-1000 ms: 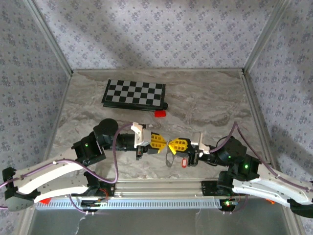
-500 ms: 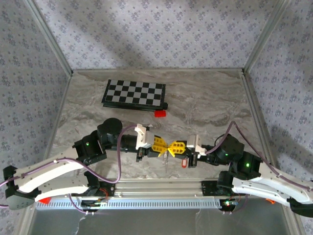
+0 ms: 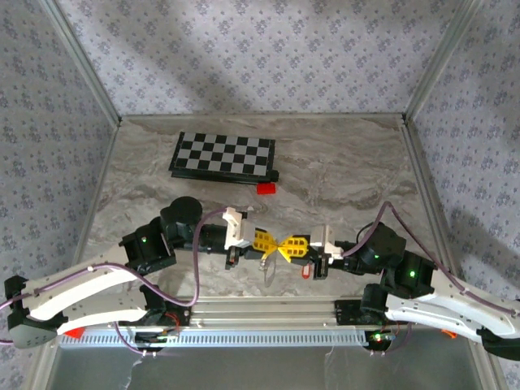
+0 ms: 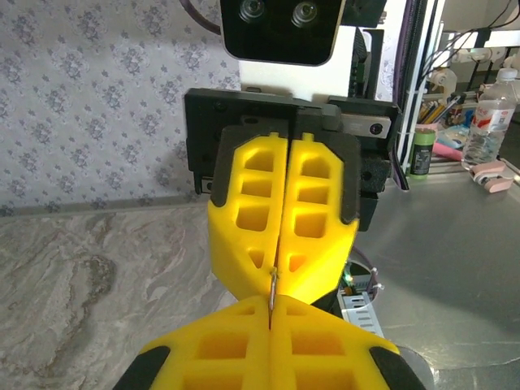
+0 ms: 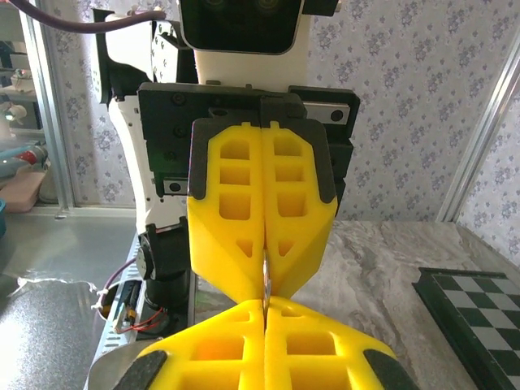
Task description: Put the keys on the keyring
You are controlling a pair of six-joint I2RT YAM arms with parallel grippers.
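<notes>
**A:** Top external. The left tool and right tool are noted tip to tip, high over the near tabletop.

**B:** Tool states?

**A:** Left: yellow fingers are pressed flat together, with a thin sliver of metal pinched in the seam. Right: fingers are likewise seen closed to a hairline, and the same sliver is caught at their tips.

**B:** And the metal?

**A:** It is taken for the keyring. From above, the rest of it is seen as a pale loop hanging just below the meeting tips.

**B:** Key located?

**A:** The key, a small red tag, is logged just beside the underside of the right tool, to the right of the loop. Whether it is threaded on the chain cannot be told.

**B:** Other items?

**A:** A chessboard is recorded at the far side of the tabletop. A red block lies just off its near right corner. Both are well apart from the tools.
</notes>
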